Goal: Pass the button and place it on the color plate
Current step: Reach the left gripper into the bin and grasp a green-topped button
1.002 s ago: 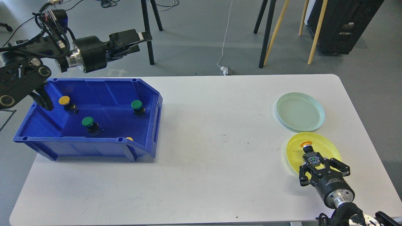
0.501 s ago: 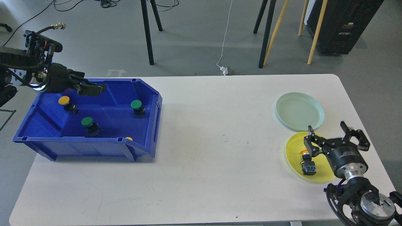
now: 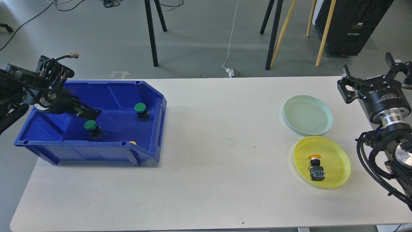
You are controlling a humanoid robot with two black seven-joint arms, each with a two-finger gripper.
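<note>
Right gripper [image 3: 370, 75]: jaws wide, empty, well apart from orange button [image 3: 316, 167] on yellow plate [image 3: 338, 154]. Left gripper [image 3: 90, 112]: jaw state cannot be told, just beside green button [image 3: 91, 127].

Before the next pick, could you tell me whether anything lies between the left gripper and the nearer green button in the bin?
Nothing visible does. The left gripper is already inside the blue bin, just above the green button; only open bin floor separates them.
</note>
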